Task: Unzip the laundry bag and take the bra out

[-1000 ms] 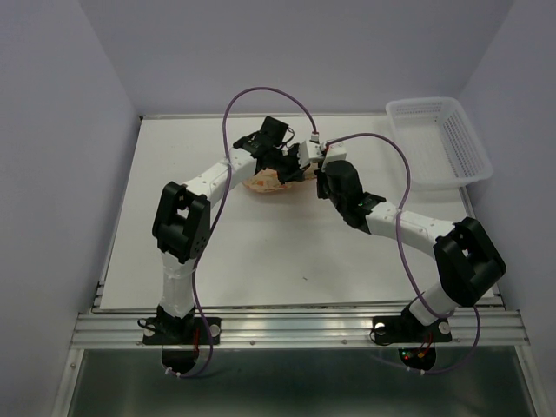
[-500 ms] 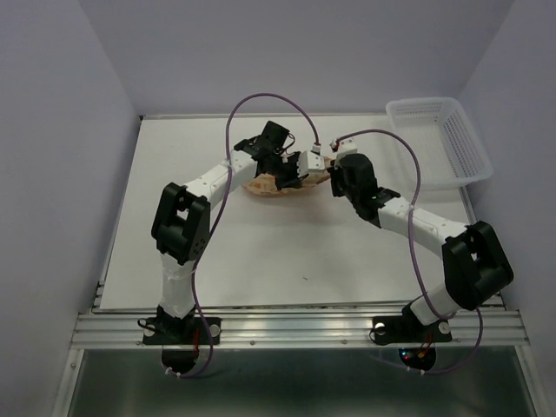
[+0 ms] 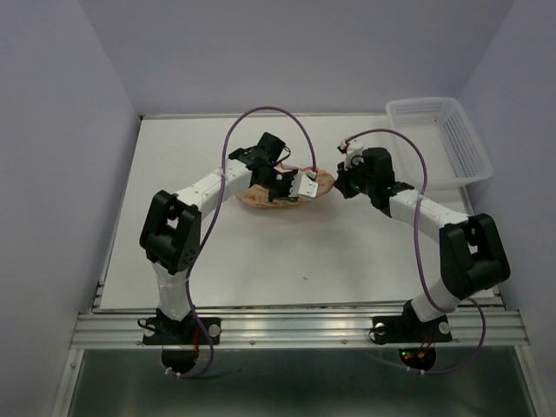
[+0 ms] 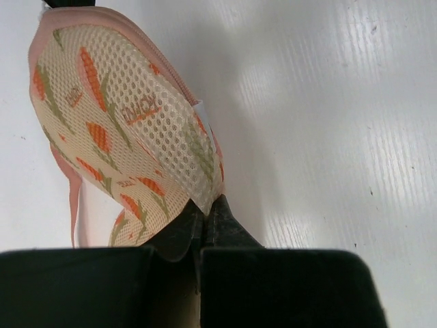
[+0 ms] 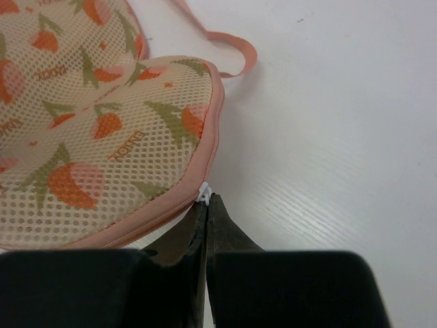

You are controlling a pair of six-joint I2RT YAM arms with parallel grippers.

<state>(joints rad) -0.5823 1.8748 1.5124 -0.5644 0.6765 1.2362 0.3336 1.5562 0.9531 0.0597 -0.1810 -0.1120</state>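
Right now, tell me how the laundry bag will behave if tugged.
Probably floppy: the laundry bag is soft mesh padding, and it bends near the left jaws. Likely light, so tugging the zip pull could drag it across the smooth table.

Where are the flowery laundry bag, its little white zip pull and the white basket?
laundry bag (image 4: 123,137), left wrist view, mesh side.
zip pull (image 5: 203,194), right wrist view, white tab.
basket (image 3: 467,143), top external view, right wall.

The laundry bag (image 3: 256,198) lies on the table (image 3: 261,261), far centre. The basket (image 3: 460,143) stands at the far right corner, well apart from it. Left gripper (image 4: 205,215) at the bag's edge; right gripper (image 5: 207,205) at its right end (tips against the zip pull (image 5: 203,193)).
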